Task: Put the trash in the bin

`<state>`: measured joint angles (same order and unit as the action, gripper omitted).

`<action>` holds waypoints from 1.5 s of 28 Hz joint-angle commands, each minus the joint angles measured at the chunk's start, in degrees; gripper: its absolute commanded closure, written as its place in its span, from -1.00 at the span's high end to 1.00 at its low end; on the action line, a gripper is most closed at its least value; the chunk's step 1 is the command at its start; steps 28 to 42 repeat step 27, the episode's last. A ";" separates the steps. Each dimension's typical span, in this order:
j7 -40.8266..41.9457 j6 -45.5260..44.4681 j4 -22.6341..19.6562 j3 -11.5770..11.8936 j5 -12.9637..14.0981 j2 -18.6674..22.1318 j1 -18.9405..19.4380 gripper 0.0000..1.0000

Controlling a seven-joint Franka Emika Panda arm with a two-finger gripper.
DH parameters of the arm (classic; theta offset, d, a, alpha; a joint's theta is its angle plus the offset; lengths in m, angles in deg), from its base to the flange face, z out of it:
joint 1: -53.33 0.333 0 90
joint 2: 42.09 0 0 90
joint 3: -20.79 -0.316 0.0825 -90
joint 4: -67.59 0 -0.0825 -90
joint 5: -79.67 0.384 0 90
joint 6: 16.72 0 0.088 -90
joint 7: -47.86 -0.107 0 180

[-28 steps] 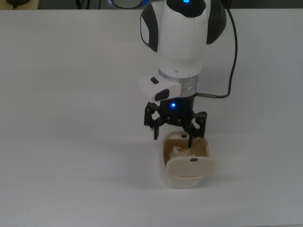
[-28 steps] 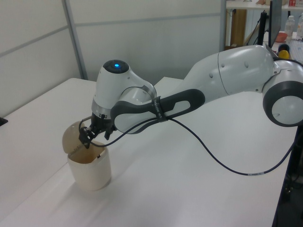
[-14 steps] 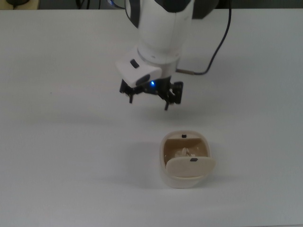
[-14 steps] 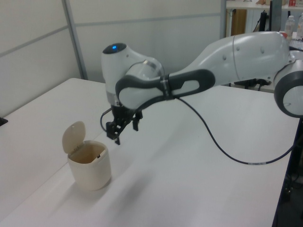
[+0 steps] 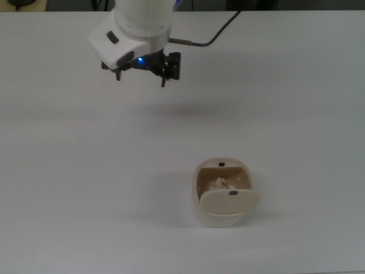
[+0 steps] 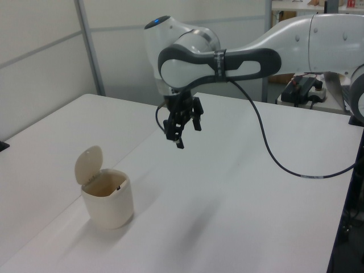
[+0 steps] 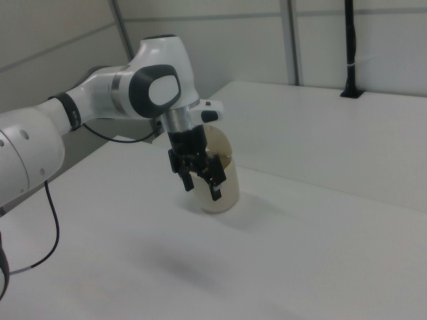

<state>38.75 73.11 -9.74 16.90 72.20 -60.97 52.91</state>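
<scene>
1. The bin [image 5: 223,200] stands on the white desk [image 5: 68,171], toward the top view's lower right; in the left view [image 6: 107,198] it sits at the near left of the desk.
2. Its swing lid [image 5: 228,200] is tilted open — in the left view the lid [image 6: 89,164] stands up at the bin's far-left rim, and a small dark mark shows on it in the top view.
3. The trash [image 5: 221,184], a lumpy cream-white wad, lies inside the bin, seen through the opening in the top view. The left and right views do not show it.
4. The gripper [image 5: 140,75] hangs in the air above the desk, well apart from the bin, toward the top view's upper left of it. In the left view it [image 6: 182,127] is up and to the right of the bin.
5. The fingers [image 6: 180,140] are spread apart and hold nothing — the gap between them shows in the right view [image 7: 199,184].
6. In the right view the gripper overlaps the bin [image 7: 223,190] in the picture, the bin standing behind it; the other views show the two are apart.
7. A blue light glows on the gripper's body in the top view.
8. A black cable [image 6: 267,145] loops from the arm [image 6: 244,54] down over the desk in the left view.
</scene>
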 commanded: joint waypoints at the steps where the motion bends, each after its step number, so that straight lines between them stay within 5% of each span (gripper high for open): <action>1: 3.57 -2.29 -0.89 0.29 1.41 2.01 -2.05 1.00; 12: 5.51 -3.08 -1.41 0.38 0.88 2.80 -4.95 1.00; 42: 5.51 -2.73 -1.86 0.46 0.70 2.80 -5.13 1.00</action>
